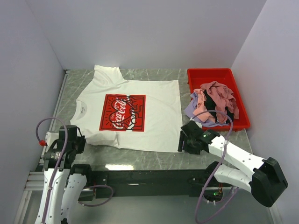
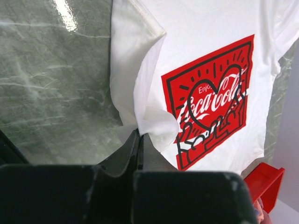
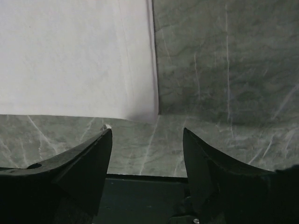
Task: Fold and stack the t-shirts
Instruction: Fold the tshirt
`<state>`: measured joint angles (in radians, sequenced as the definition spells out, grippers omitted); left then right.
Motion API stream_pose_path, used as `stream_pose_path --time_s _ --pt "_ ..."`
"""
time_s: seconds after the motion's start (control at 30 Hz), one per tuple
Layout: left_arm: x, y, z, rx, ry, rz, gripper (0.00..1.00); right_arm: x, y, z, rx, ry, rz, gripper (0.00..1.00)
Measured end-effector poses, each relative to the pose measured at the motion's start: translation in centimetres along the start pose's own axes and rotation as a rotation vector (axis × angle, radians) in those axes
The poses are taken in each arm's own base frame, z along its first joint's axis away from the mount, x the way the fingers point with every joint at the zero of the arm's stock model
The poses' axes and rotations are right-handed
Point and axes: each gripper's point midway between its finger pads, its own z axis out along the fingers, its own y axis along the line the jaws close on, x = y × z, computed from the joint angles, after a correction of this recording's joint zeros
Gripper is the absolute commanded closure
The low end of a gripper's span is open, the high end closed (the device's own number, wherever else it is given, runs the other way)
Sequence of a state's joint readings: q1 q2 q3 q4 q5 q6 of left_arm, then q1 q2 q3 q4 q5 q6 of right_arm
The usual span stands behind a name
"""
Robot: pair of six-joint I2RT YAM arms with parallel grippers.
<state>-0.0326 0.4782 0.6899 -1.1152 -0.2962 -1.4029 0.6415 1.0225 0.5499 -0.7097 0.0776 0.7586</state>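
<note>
Two arms on the job, top view. Lower left of frame: left gripper (image 1: 70,140) is at the white tee's (image 1: 159,123) near sleeve. On the wrist cam its jaws are clenched tight, w/ a bunched fold of white cloth pinched at the tips and lifted a bit off the table (image 1: 140,161).

Mid frame: tee lies spread flat, collar to the left, hem to the right, red print (image 1: 122,112) face up.

Right of centre: right gripper (image 1: 187,140) is just beside the hem's lower corner. On its wrist cam the fingers are spread wide w/ nothing between them. The tee corner lies on the marble just past the gap, touching neither finger.

Upper right: red bin (image 1: 210,73) holds a pile (image 1: 216,99) of pink, lavender and dark tees, w/ some cloth spilling over its left wall.
</note>
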Motion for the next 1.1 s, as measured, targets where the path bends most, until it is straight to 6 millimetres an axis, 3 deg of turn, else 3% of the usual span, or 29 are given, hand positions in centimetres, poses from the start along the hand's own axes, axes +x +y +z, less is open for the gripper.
stream_pose_path --time_s 0.17,0.47,0.7,1.1 --pt "-0.7 -0.4 -1.5 0.038 -0.015 -0.015 0.99 0.5 -0.4 0.0 0.012 0.010 0.030 0.33" --pt "-3.2 -0.7 -6.0 0.147 -0.090 -0.108 0.99 1.0 -0.9 0.7 0.024 0.014 0.053 0.36" --pt "-3.3 0.7 -6.7 0.165 -0.096 -0.164 0.99 0.5 -0.3 1.2 0.011 0.000 0.054 0.38" --pt "-2.9 1.8 -6.1 0.150 -0.093 -0.183 0.99 0.8 0.0 2.0 0.001 0.015 0.063 0.48"
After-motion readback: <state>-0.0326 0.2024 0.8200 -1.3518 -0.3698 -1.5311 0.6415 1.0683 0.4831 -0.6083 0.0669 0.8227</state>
